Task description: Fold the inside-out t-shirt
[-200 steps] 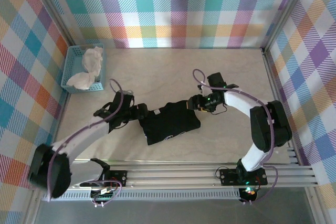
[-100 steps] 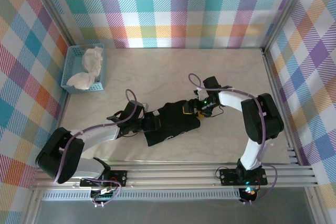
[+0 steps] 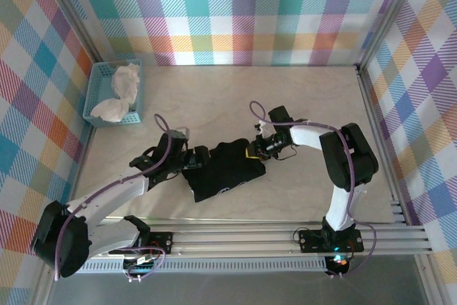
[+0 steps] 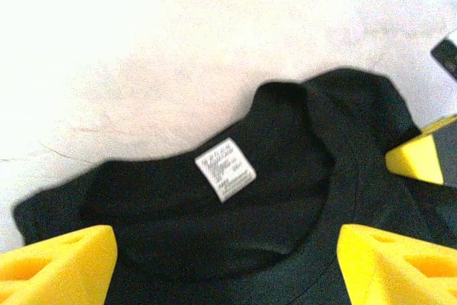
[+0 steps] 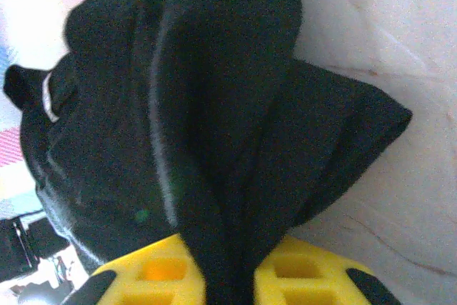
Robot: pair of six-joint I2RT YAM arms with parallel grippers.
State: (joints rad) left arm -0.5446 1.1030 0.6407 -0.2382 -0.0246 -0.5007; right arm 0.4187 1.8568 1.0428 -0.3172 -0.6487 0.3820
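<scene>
The black t-shirt [image 3: 227, 169] lies bunched in a small folded heap at the middle of the table. Its neckline and white label [image 4: 226, 168] face up in the left wrist view. My left gripper [image 3: 196, 158] is at the heap's left end, and its yellow fingers [image 4: 61, 266] stand wide apart and open over the collar [image 4: 228, 248]. My right gripper [image 3: 254, 149] is at the heap's upper right edge, shut on a pinched fold of black cloth [image 5: 228, 176] between its yellow pads [image 5: 153, 276]. The white print shows a little at the heap's near edge.
A light-blue basket [image 3: 94, 98] holding white cloth [image 3: 120, 89] stands at the back left by the plaid wall. Bare pale tabletop [image 3: 314, 98] surrounds the shirt. The metal rail [image 3: 285, 237] runs along the near edge.
My right gripper has drawn its pinched edge leftward, and the heap has slid slightly left. My left gripper reached in toward the shirt, then backed off a little to the collar.
</scene>
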